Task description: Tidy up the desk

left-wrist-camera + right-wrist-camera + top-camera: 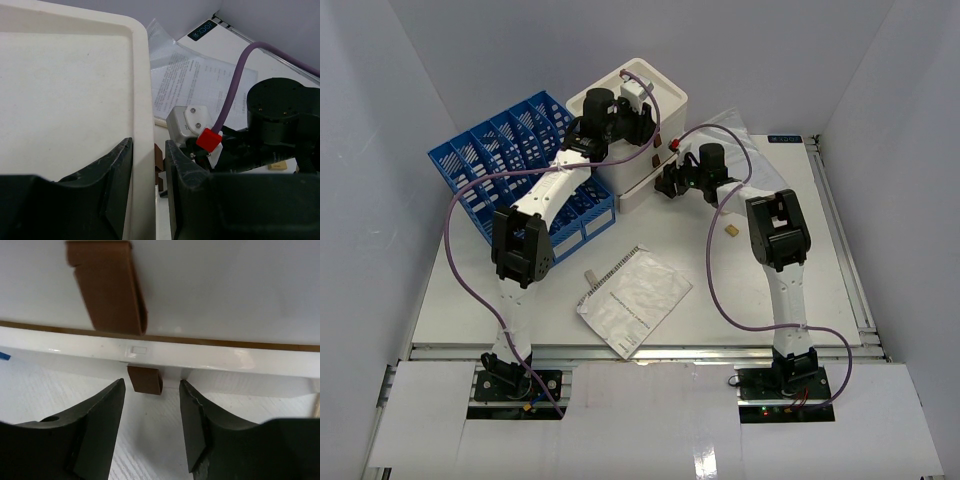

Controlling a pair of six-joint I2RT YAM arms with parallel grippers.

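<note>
The left gripper (148, 165) straddled the box (670, 112) wall, grip unclear; the right gripper (152, 405) hung open at the drawer handle (145, 380). The desk (800, 260) beneath looked mostly unsorted: booklet (635, 300) near, far papers (735, 125) loose.

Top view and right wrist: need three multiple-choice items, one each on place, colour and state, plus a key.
1. Where does the blue rack stand relative to the white drawer box?
A. On top of it
B. At the near edge, between the arm bases
C. Beside it, on the robot's left

2. What colour is the handle tab ahead of the right gripper?
A. Blue
B. Brown
C. Green

3. How does the right gripper stand?
A. Open, tab not gripped
B. Shut on the tab
C. Shut on a sheet of paper

Key: C, the top view shows the rack left of the box; B, the tab is plainly brown; A, the fingers stand apart short of the tab.
</note>
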